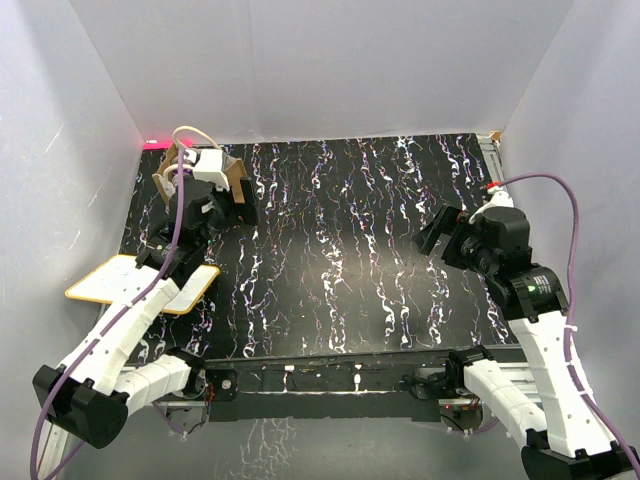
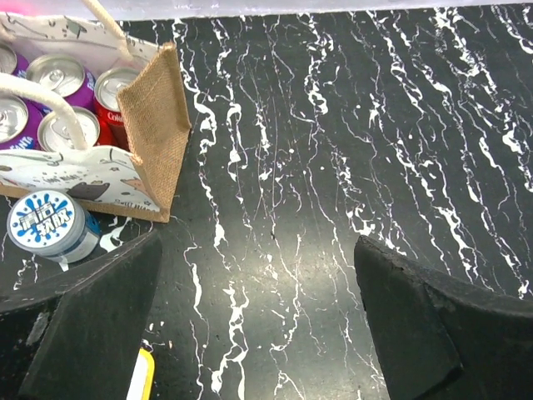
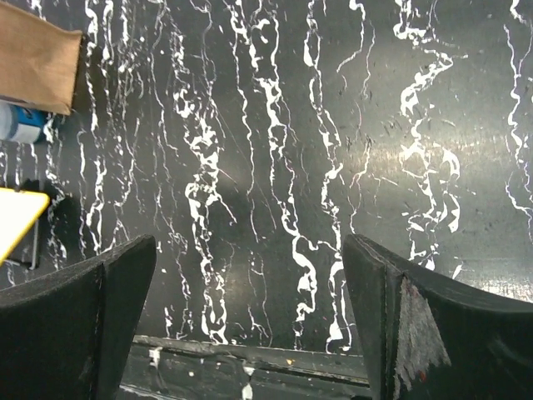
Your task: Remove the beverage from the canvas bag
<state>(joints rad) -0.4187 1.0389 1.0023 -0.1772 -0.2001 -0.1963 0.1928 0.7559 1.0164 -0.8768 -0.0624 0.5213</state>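
The canvas bag (image 1: 232, 172) stands upright at the far left of the table, tan with cream loop handles. In the left wrist view the bag (image 2: 158, 125) holds several cans, purple (image 2: 58, 75) and red (image 2: 112, 87). A blue-and-white can (image 2: 46, 225) sits on the table outside the bag, against its near side. My left gripper (image 1: 232, 212) is open and empty over bare table just near-right of the bag; its fingers (image 2: 92, 325) show wide apart. My right gripper (image 1: 435, 235) is open and empty at mid-right, far from the bag; its fingers (image 3: 433, 325) show wide apart.
A flat white board with a yellow edge (image 1: 140, 283) lies at the near left, under the left arm; its corner shows in the right wrist view (image 3: 17, 217). White walls close in the table on three sides. The table's near edge (image 3: 250, 358) runs across the bottom of the right wrist view.
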